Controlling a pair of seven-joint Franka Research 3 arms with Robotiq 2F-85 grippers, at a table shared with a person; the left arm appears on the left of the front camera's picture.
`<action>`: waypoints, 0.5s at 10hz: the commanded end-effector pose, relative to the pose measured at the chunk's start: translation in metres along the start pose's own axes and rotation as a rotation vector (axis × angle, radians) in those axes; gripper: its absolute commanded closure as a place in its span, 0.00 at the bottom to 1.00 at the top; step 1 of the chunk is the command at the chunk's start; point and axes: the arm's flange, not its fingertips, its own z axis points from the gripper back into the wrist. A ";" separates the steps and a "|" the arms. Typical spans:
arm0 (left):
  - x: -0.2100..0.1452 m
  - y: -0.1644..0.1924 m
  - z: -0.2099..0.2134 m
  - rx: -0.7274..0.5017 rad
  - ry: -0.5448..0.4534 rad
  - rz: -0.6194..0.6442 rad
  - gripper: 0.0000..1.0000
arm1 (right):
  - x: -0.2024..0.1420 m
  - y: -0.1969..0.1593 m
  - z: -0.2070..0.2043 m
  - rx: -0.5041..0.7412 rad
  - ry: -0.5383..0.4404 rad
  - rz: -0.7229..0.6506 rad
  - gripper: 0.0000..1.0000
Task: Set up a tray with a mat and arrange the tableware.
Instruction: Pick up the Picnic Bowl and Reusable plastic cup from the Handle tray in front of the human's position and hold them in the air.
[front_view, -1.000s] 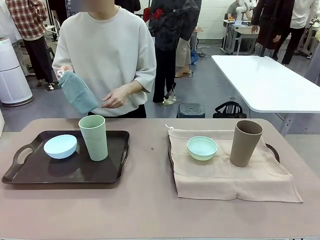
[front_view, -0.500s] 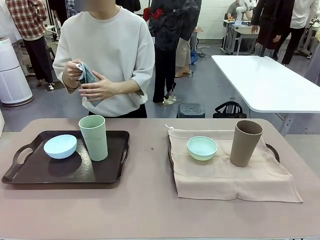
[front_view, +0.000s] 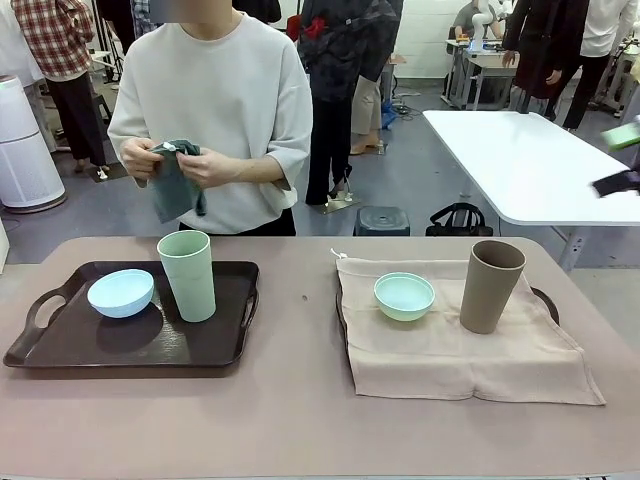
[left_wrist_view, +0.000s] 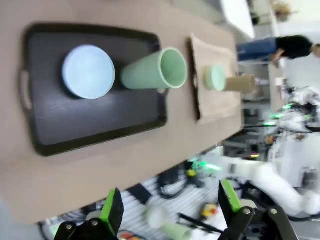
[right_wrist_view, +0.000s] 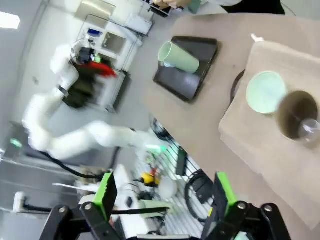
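Note:
A dark tray (front_view: 60, 345) on the left holds a pale blue bowl (front_view: 121, 292) and a tall pale green cup (front_view: 187, 275). On the right a beige mat (front_view: 470, 360) covers a second tray (front_view: 545, 297); a mint green bowl (front_view: 405, 296) and a brown-tan cup (front_view: 491, 285) stand on it. My left gripper (left_wrist_view: 170, 207) is open, high above the table, looking down on the dark tray (left_wrist_view: 95, 125). The right gripper (right_wrist_view: 164, 195) is open too, high over the mat (right_wrist_view: 260, 140), and shows blurred at the front view's right edge (front_view: 618, 160).
Across the table a person holds a grey-teal cloth (front_view: 175, 185) in both hands at chest height. Bare table lies between the trays and along the near edge. A white table (front_view: 530, 165) stands behind on the right.
The person has moved the held-up cloth a little to the right and now grips it with both hands. My right gripper has come into the front view's right edge.

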 end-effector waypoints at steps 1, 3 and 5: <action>-0.003 -0.020 -0.012 0.175 -0.066 -0.082 0.00 | 0.017 0.017 -0.076 -0.101 0.037 0.155 0.00; -0.006 -0.057 -0.019 0.283 -0.166 -0.139 0.00 | 0.030 0.040 -0.166 -0.185 0.062 0.332 0.00; -0.012 -0.080 -0.042 0.411 -0.220 -0.201 0.00 | 0.024 0.040 -0.239 -0.246 0.094 0.521 0.00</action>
